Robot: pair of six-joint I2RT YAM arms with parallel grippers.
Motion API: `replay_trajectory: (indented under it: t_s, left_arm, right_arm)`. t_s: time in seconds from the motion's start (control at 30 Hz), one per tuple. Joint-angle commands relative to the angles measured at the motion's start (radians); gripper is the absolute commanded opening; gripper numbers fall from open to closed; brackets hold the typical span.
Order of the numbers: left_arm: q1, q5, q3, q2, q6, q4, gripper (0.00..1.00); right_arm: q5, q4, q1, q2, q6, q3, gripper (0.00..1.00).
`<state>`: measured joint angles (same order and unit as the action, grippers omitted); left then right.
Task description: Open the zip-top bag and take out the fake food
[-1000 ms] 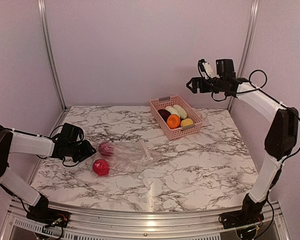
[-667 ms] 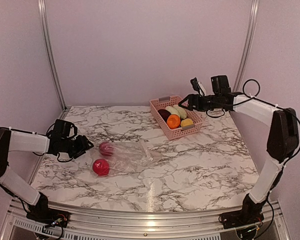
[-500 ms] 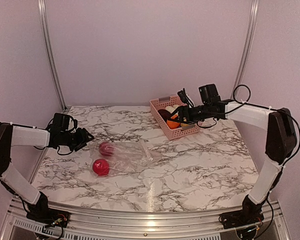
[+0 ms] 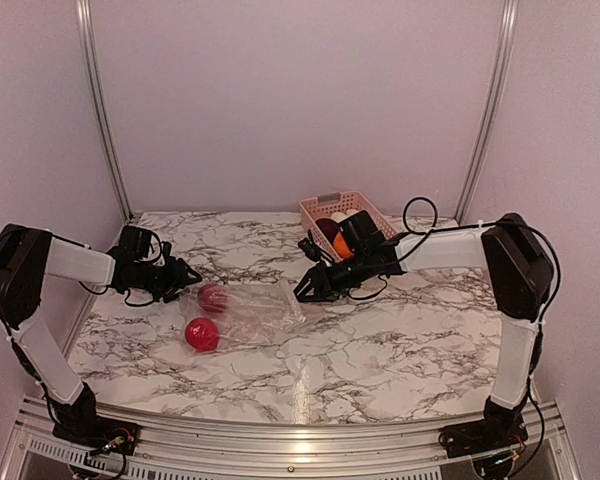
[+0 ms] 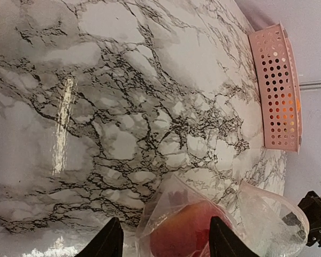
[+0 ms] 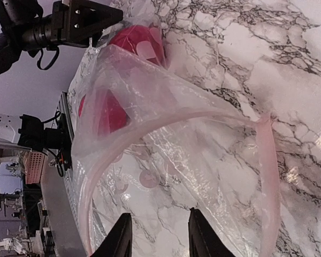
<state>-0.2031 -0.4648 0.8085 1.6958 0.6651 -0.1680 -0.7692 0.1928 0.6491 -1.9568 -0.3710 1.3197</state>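
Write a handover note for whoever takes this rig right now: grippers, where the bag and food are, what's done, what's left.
Left gripper: open, at the closed end of the zip-top bag, holding nothing.
Right gripper: open, at the bag's mouth, holding nothing.
The bag lies on the table. Its mouth looks open in the right wrist view.
Two red pieces appear to be inside it.
Other fake food is in the pink basket.
Left to do: get both red pieces out.

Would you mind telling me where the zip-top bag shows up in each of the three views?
Top external: zip-top bag left of centre.
Left wrist: the bag at the bottom edge, right of centre.
Right wrist: the bag fills the middle.
Shared landmark: the dark red fruit seen through the plastic.
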Motion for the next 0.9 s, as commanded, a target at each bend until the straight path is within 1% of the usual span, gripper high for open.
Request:
replay_trajectory:
  t_s: [0.0,0.13,0.23,0.27,0.37,0.43,0.47,0.57,0.67,0.77,0.83,0.87]
  left_arm:
    - [-0.017,-0.062,-0.007,0.024,-0.015,-0.036,0.55]
    - [-0.023,-0.073,-0.017,0.027,-0.024,-0.039,0.52]
    - [-0.03,-0.085,-0.02,0.032,-0.027,-0.042,0.44]
    - [-0.033,-0.088,-0.018,0.031,-0.028,-0.041,0.38]
    - [-0.04,-0.098,-0.008,0.004,-0.033,-0.034,0.15]
    - [-0.044,-0.094,-0.003,-0.042,-0.04,-0.027,0.03]
    - [-0.045,-0.086,0.001,-0.068,-0.05,-0.018,0.0]
    - [-0.045,-0.043,0.015,-0.158,-0.09,0.033,0.0]
    - [-0.046,0.004,0.015,-0.255,-0.131,0.074,0.0]
    - [-0.047,0.026,0.018,-0.325,-0.18,0.126,0.0]
    - [-0.048,0.027,0.016,-0.361,-0.204,0.155,0.0]
    - [-0.048,0.034,0.006,-0.377,-0.211,0.162,0.0]
  right_arm:
    - [-0.02,-0.031,0.042,-0.042,-0.039,0.009,0.34]
    - [-0.015,-0.058,0.063,-0.09,-0.056,0.033,0.37]
    - [-0.005,-0.066,0.077,-0.143,-0.062,0.074,0.4]
    - [0.001,-0.069,0.079,-0.159,-0.065,0.086,0.4]
    - [0.021,-0.08,0.082,-0.199,-0.077,0.097,0.43]
    - [0.055,-0.081,0.081,-0.215,-0.081,0.097,0.46]
    - [0.074,-0.081,0.081,-0.222,-0.083,0.095,0.49]
    - [0.15,-0.057,0.081,-0.24,-0.093,0.094,0.56]
    - [0.235,-0.034,0.081,-0.24,-0.104,0.08,0.66]
    - [0.294,-0.028,0.081,-0.235,-0.119,0.062,0.74]
    - [0.302,-0.046,0.081,-0.23,-0.129,0.046,0.85]
    - [0.3,-0.055,0.081,-0.226,-0.132,0.042,0.87]
